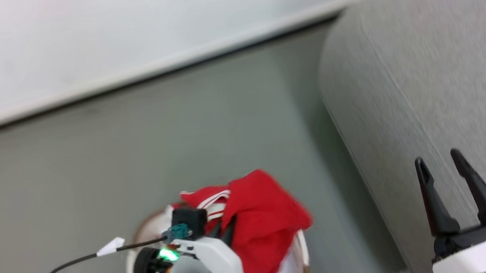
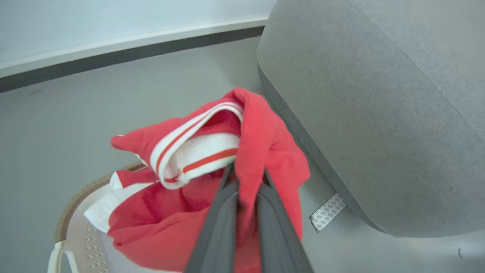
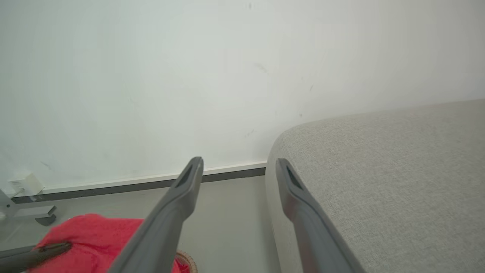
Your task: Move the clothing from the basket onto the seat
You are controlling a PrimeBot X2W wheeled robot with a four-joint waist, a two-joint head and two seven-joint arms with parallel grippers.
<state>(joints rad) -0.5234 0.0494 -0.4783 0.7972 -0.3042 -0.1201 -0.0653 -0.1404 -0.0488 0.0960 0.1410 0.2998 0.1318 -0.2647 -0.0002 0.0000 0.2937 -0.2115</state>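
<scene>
At the bottom centre of the head view, the laundry basket [image 1: 138, 234] stands on the grey floor [image 1: 85, 179]. Its brown rim band curves out from under a heap of red clothing [image 1: 265, 220] that bulges above the rim and spills over its right side.

The left gripper [image 1: 226, 230] reaches into that heap. In the left wrist view its two fingers [image 2: 223, 212] are clenched on a fold of the red garment [image 2: 265, 151] at bottom centre. A white band with a red stripe loops just up and left of the tips. Lower left, more red cloth and a strip of white fabric [image 2: 100, 216] lie inside the perforated basket [image 2: 72, 212].

The light-grey sofa seat [image 1: 446, 77] takes the right side, just beside the basket. At lower right the right gripper [image 1: 439, 162] hangs over the seat with its fingers spread and nothing between them.
</scene>
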